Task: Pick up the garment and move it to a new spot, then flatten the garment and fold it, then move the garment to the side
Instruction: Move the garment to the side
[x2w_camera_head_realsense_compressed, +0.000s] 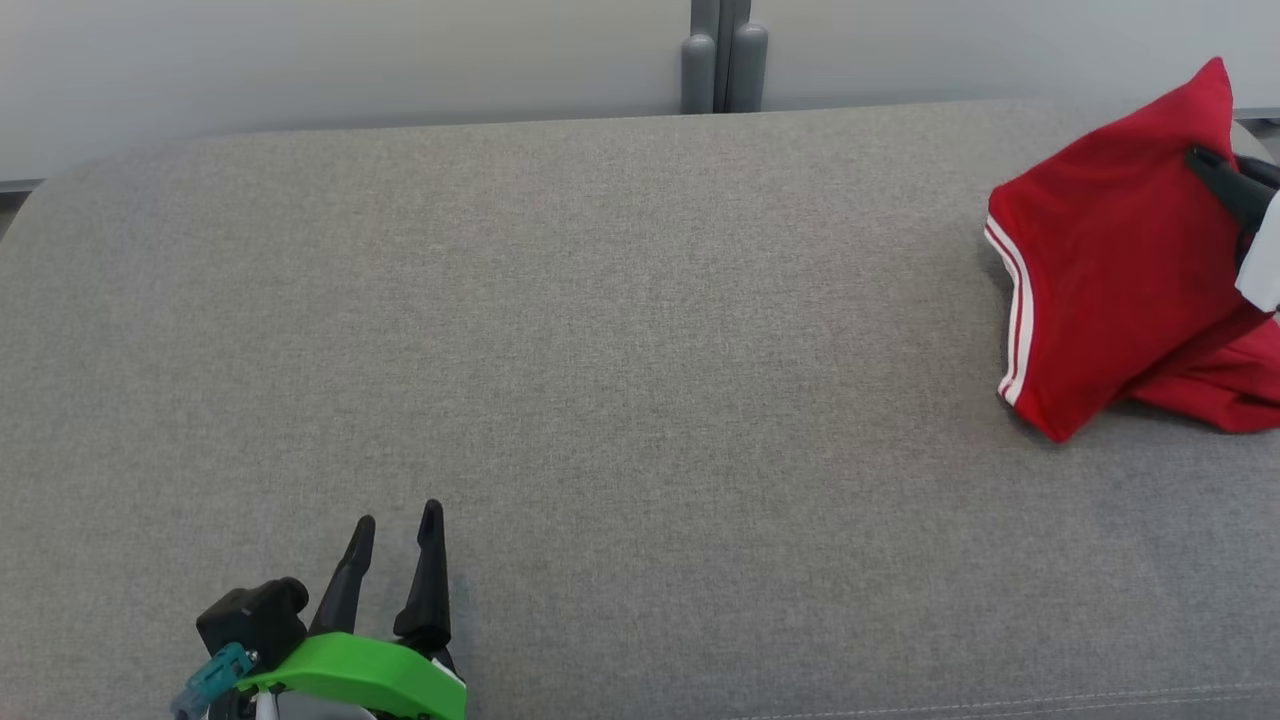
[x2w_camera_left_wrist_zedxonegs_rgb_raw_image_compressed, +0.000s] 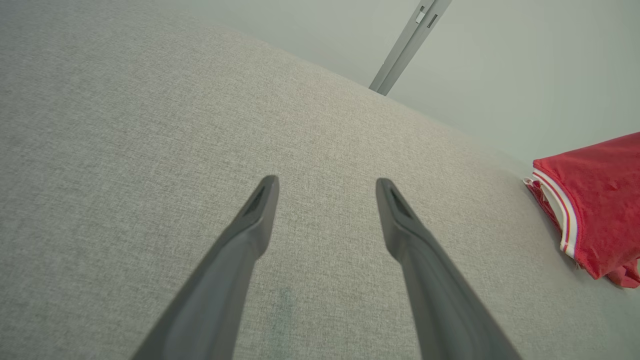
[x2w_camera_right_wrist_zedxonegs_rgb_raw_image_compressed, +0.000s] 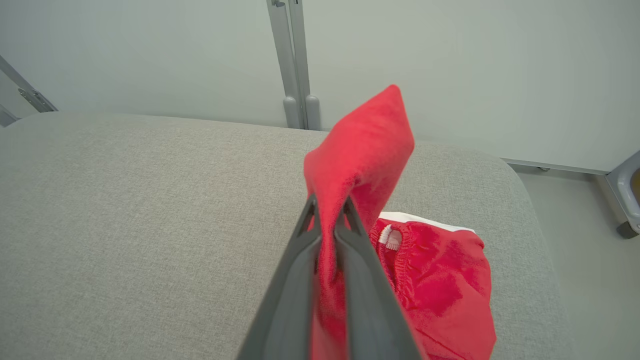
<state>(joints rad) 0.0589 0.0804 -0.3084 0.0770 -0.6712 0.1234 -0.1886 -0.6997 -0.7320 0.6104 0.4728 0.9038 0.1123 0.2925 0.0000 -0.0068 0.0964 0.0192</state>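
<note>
Head view: grey fabric-covered surface (x2w_camera_head_realsense_compressed: 560, 330) spans most of the view, with a pale wall (x2w_camera_head_realsense_compressed: 300, 60) behind it and a grey post (x2w_camera_head_realsense_compressed: 725, 55) at the middle of its far edge.

Garment (x2w_camera_head_realsense_compressed: 1100, 260): red, white stripes (x2w_camera_head_realsense_compressed: 1015, 300) along one hem. It sits at the far right of the surface, near the right rounded corner. The lower part lies bunched on the fabric; one corner is lifted into a peak above the rest.

Right claw (x2w_camera_head_realsense_compressed: 1210, 165): comes in from the right edge, dark fingers pressed together and pinching the garment just below the raised peak. A bit of pale forearm (x2w_camera_head_realsense_compressed: 1262, 250) shows behind it.

Right wrist view: right claw (x2w_camera_right_wrist_zedxonegs_rgb_raw_image_compressed: 329, 202) has red cloth sandwiched between both fingers. The garment (x2w_camera_right_wrist_zedxonegs_rgb_raw_image_compressed: 365, 145) stands up past the fingertips as a folded point. Below and to the right, the rest rests on the surface (x2w_camera_right_wrist_zedxonegs_rgb_raw_image_compressed: 125, 210), showing a gathered elastic edge with a small white label (x2w_camera_right_wrist_zedxonegs_rgb_raw_image_compressed: 391, 239).

Left claw (x2w_camera_head_realsense_compressed: 398, 515): low at the near left, on a green mount (x2w_camera_head_realsense_compressed: 350, 670), fingers spread, nothing between them, well apart from the garment.

Left wrist view: left claw (x2w_camera_left_wrist_zedxonegs_rgb_raw_image_compressed: 327, 182) is spread wide over the bare surface (x2w_camera_left_wrist_zedxonegs_rgb_raw_image_compressed: 150, 125). The garment (x2w_camera_left_wrist_zedxonegs_rgb_raw_image_compressed: 600, 200) is at the right edge, striped hem facing the claw.
</note>
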